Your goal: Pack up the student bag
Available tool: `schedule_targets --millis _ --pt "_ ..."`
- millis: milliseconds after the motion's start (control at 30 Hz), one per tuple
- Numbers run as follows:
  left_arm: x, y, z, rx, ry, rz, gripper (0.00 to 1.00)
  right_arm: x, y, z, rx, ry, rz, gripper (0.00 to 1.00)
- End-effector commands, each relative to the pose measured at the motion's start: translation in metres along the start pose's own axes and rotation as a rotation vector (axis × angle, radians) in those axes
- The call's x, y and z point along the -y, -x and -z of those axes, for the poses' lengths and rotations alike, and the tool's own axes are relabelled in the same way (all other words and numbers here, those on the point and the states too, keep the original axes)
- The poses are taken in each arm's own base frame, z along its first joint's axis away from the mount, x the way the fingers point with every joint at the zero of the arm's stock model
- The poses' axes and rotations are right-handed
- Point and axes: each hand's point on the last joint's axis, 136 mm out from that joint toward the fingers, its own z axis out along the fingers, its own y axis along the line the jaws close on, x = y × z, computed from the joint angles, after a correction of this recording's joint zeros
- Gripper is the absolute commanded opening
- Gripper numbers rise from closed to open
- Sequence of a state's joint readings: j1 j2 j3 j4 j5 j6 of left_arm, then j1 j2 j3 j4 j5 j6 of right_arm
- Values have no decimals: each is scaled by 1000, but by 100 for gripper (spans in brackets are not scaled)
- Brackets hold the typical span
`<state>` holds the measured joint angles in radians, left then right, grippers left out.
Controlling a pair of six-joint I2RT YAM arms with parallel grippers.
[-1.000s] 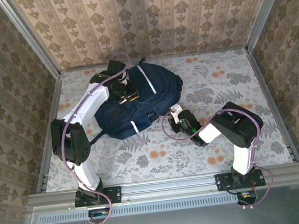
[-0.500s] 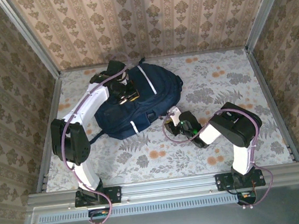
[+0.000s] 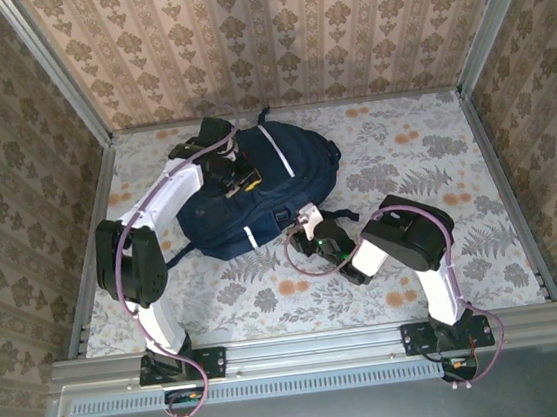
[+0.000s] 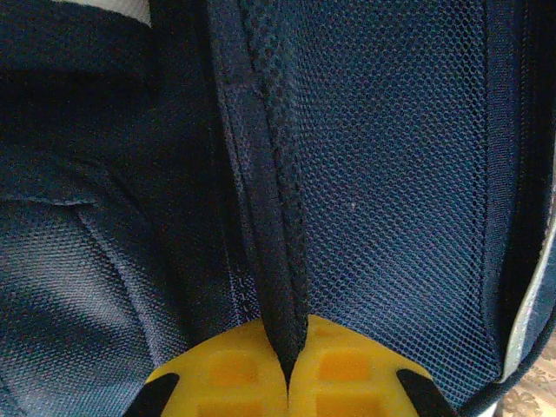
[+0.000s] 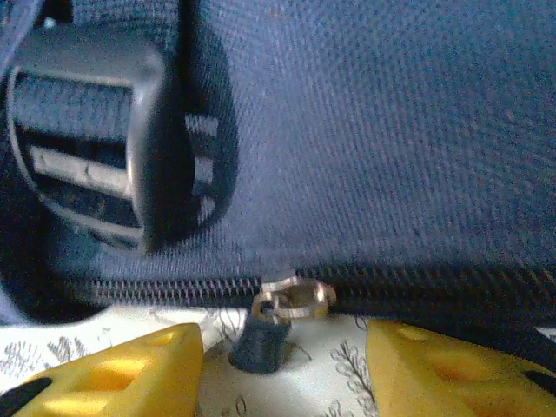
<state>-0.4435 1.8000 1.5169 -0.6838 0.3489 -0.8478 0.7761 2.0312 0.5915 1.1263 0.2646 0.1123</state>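
Your student bag (image 3: 284, 168) lies flat on the table (image 3: 445, 260), towards the far left corner, with a thin white stripe running across its top. Your left gripper (image 3: 238, 180) sits on the bag's far-left part. In its wrist camera the two yellow pads (image 4: 217, 373) are clenched together on a dark ridge of fabric (image 4: 274, 261) — a padded seam of the bag, with navy mesh (image 4: 391, 174) on either side.

Your right gripper (image 3: 308, 227) is at the bag's near edge, low over the table. Its own yellow pads (image 5: 122, 365) stand apart — released, gripping nothing. Between them, just beyond the tips, a small metal zip pull (image 5: 291, 300) hangs from a dark zip (image 5: 434, 291) that runs along the bag's lower edge; neither pad touches it. A black plastic buckle (image 5: 95, 139) sits on the fabric above and to the left of the pull in that view. The flowered table covering shows just below the zip.
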Motion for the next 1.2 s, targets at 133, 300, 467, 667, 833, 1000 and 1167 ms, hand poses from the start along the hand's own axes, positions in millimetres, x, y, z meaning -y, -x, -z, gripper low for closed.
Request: schedule_targets --millis 133,300,467,667,833,1000,1167 --pt "9 7 15 36 -53 54 0 15 -4 -20 -42 -172 -27 45" --pt "3 11 18 44 -51 71 0 30 -9 -15 -67 -253 -13 22" --pt "-4 14 21 54 -46 77 0 47 -16 0 -51 -273 -46 0" --pt "-9 18 28 74 -24 61 0 51 -16 8 -18 -148 -74 0" --pt "-10 17 31 71 -4 27 0 47 -12 7 -36 -44 8 0" --pt "-14 18 31 74 18 -2 0 44 -13 6 -120 18 152 0" --pt "-10 22 34 80 47 -79 0 51 -12 13 -176 25 226 0"
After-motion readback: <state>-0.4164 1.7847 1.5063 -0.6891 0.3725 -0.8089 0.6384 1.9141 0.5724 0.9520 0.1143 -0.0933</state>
